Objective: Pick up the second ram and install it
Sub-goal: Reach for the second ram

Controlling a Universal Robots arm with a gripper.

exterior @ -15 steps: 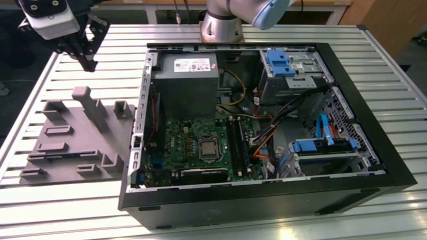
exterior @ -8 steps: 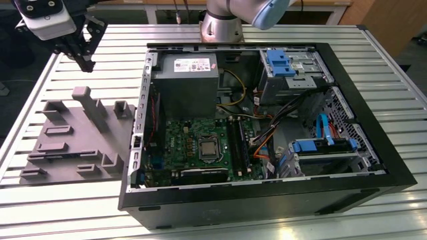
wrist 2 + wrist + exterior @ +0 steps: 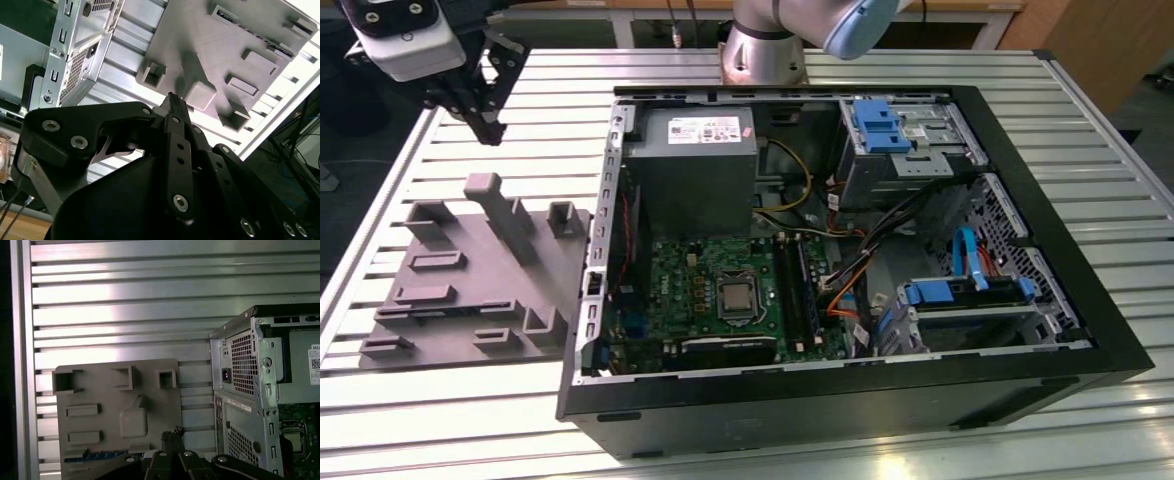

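One tool points down above the tray.

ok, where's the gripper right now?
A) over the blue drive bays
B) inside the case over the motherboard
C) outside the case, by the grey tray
C: the exterior view has the gripper above the slatted table near the grey tray, to the exterior view's left of the open case.

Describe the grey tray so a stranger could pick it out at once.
Find the open black computer case lying on the slatted metal table. Beside it, at the exterior view's left, lies the grey tray. It is a matte slab with upright posts and rectangular pockets, unlike the shiny ribbed tabletop around it.
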